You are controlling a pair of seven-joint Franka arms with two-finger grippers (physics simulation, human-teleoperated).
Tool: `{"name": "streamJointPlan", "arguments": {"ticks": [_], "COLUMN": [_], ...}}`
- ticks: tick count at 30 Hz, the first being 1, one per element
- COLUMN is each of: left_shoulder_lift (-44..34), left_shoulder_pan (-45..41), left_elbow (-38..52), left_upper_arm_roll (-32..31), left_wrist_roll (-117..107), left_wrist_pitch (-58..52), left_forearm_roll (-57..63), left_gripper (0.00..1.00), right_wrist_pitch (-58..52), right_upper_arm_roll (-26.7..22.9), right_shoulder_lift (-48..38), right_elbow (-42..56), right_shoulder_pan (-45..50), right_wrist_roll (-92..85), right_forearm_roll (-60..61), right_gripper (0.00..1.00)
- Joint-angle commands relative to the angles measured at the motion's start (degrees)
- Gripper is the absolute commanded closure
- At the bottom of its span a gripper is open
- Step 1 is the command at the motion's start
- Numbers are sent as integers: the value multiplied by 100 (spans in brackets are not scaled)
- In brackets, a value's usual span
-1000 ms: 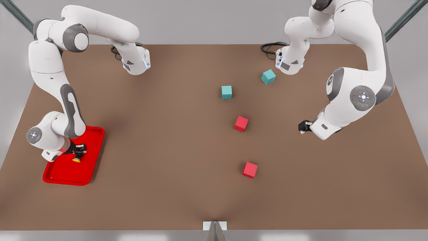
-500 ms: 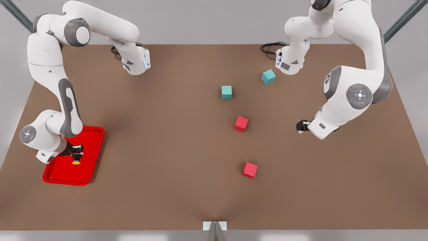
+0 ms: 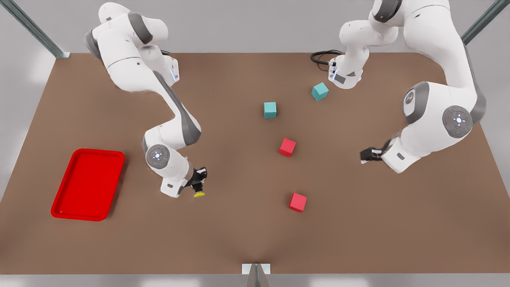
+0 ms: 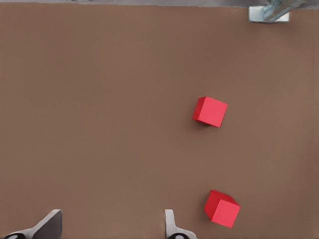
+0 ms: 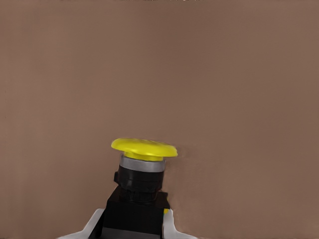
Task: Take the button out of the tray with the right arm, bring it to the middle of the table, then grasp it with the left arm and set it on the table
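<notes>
button (image 5: pixel 143 172) | clamped in right gripper (image 3: pixel 198 186) | grey collar in right wrist view

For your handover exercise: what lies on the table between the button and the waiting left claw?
In the front view, two red cubes flank the line from the button to the left claw; otherwise bare table.

Two red cubes (image 3: pixel 287 147) (image 3: pixel 298 202), two teal cubes (image 3: pixel 270 110) (image 3: pixel 320 91), black cable (image 3: pixel 321 57) at far edge.
</notes>
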Motion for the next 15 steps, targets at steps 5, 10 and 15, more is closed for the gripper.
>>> {"name": "streamJointPlan", "arguments": {"ticks": [5, 10, 15], "left_shoulder_lift": [-222, -214, -21], "left_shoulder_pan": [-6, -42, -261], "left_elbow": [39, -31, -14], "left_upper_arm_roll": [-239, -661, -670], "left_wrist_roll": [-2690, -2453, -1055], "left_wrist_pitch": [625, 282, 133], "left_forearm_roll": [-690, -22, 804], "left_gripper": [0, 0, 0], "right_wrist_pitch": [-159, 1124, 2346], "right_upper_arm_roll": [-25, -16, -34], "right_shoulder_lift": [1192, 1746, 2300], "right_elbow": [1732, 2251, 2435], "right_shoulder_pan": [1219, 1755, 2248], "right_wrist_roll": [7604, 8475, 8791], "right_forearm_roll": [202, 817, 1054], "right_gripper": [55, 55, 54]}}
